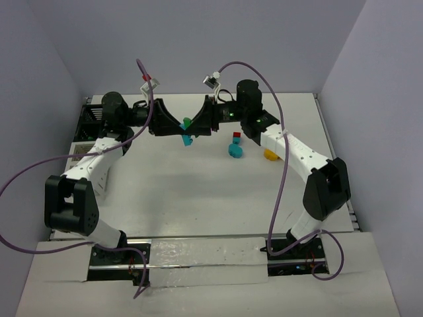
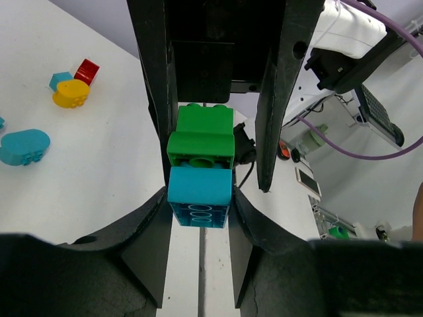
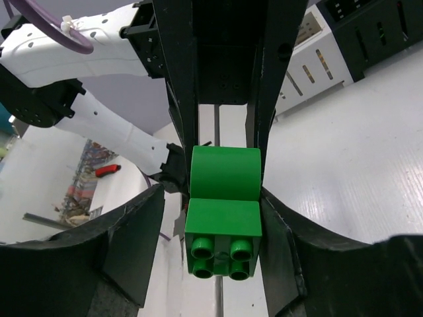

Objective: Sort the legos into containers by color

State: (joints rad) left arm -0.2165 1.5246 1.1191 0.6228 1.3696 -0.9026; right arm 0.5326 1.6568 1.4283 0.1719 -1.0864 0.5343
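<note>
Left gripper (image 2: 199, 195) and right gripper (image 3: 211, 191) meet in mid-air above the table (image 1: 198, 191). Left gripper pinches a cyan brick (image 2: 199, 188), with a green brick (image 2: 200, 135) stacked on it. Right gripper straddles the green brick, jaws slightly parted, gap visible. Other legos (image 1: 235, 150) lie on the table, rightward. Printed sheet (image 3: 82, 181): too blurred to read.

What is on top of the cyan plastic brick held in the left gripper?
A green plastic brick sits pressed onto the cyan plastic brick, which the left gripper clamps. Where they join is covered, but some of the cyan one's studs can be seen.
</note>
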